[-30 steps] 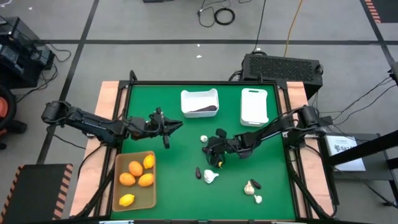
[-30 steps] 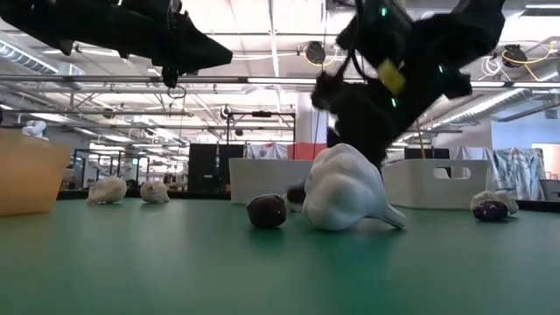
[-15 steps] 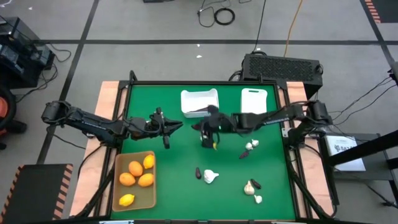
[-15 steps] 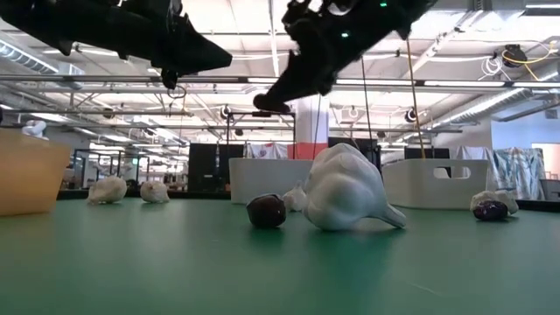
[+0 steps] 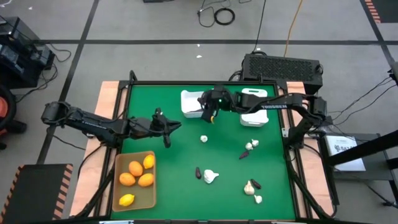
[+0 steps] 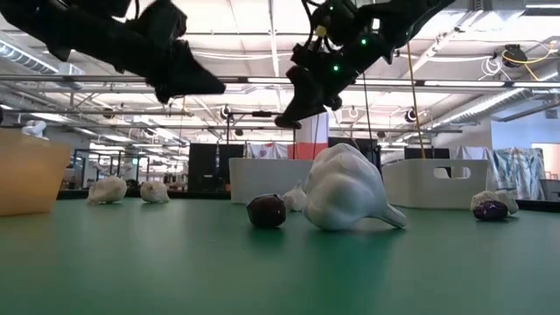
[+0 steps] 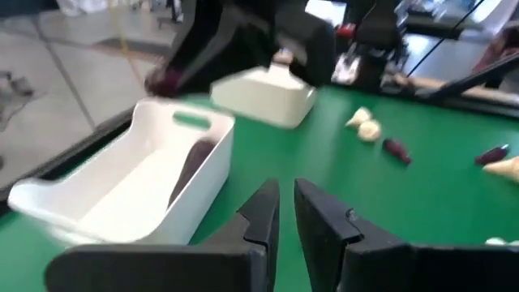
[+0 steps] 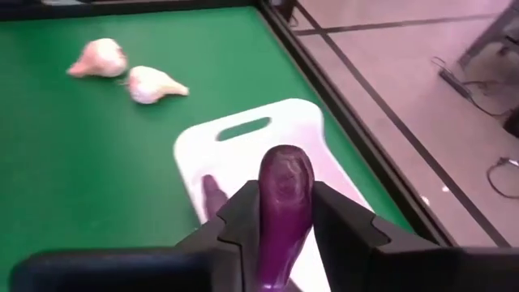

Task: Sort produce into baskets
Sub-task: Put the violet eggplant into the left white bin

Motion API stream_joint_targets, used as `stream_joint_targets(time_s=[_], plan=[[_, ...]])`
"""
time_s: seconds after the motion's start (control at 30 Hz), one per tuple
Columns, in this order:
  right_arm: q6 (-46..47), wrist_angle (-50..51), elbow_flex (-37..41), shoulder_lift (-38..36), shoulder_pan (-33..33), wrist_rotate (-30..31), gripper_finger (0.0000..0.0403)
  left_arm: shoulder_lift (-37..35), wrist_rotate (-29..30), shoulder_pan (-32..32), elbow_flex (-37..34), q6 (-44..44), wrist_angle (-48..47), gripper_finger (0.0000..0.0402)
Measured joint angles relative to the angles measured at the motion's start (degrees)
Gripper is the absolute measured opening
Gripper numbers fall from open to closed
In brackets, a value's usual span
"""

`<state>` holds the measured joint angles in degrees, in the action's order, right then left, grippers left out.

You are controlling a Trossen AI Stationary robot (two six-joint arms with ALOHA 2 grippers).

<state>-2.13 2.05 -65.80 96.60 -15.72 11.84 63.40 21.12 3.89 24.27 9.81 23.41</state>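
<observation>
A purple eggplant (image 8: 284,207) is pinched in the right gripper (image 5: 208,111) above the white bin (image 5: 191,103) at upper centre. Garlic bulbs (image 5: 211,177) lie scattered lower right. The left gripper (image 5: 166,126), fingers closed and empty, waits centre-left.

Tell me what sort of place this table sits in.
Probably a large robotics lab or workshop hall: exposed ceiling trusses with lamps, a taped concrete floor with loose cables, and a framed green table.

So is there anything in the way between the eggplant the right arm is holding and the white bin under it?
Nothing visible. The right tool holds the eggplant directly above the open white bin, which already holds a dark piece at its bottom.
</observation>
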Motion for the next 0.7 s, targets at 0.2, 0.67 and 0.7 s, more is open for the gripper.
stream_joint_targets(time_s=[0.2,0.67,0.7], plan=[[1.44,0.17,0.00,0.00,-1.83,-0.02,0.0132,0.02,0.28,-2.96,0.00,0.40,-8.70,0.0047],[5.76,8.18,0.00,-4.32,-1.21,-5.67,0.0173,0.02,0.37,-3.87,0.00,0.38,-10.48,0.0047],[7.38,10.90,0.00,-5.31,-0.87,-7.51,0.0173,0.02,0.37,-3.87,0.00,0.38,-10.48,0.0047]])
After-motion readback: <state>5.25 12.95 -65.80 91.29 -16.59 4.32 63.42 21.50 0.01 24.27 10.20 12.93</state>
